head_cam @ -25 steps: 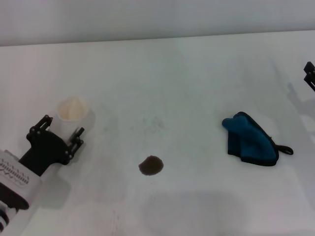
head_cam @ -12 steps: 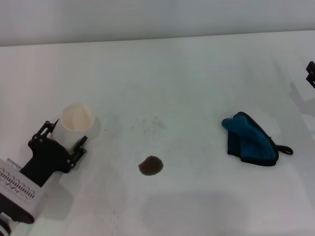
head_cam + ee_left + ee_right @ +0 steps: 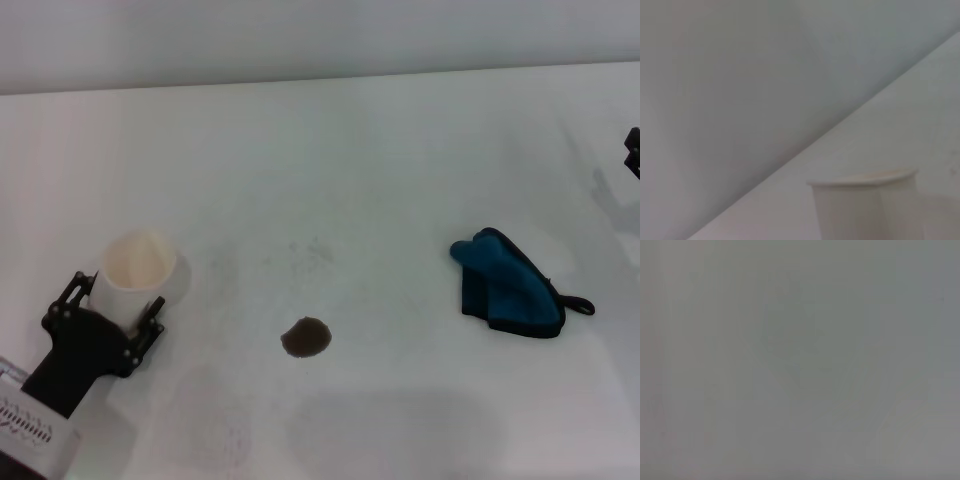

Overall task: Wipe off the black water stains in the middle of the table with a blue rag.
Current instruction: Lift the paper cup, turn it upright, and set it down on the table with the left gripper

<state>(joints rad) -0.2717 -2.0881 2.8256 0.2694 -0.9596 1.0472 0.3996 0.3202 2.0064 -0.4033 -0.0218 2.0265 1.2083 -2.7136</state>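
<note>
At lower left, the left pincer (image 3: 112, 312) grips the white paper cup (image 3: 138, 272); right pincer (image 3: 632, 153), state untellable, should take the teal cloth rag (image 3: 508, 287) firmly, then press across the brown-black blot (image 3: 306, 337) mid-tabletop (image 3: 380, 160).

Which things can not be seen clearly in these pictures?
- Right gripper: cut off by the head view's right edge.
- Right wrist view: only a blank grey blur.
- White paper cup: base hidden behind the left gripper in the head view; cut by the left wrist view's edge.
</note>
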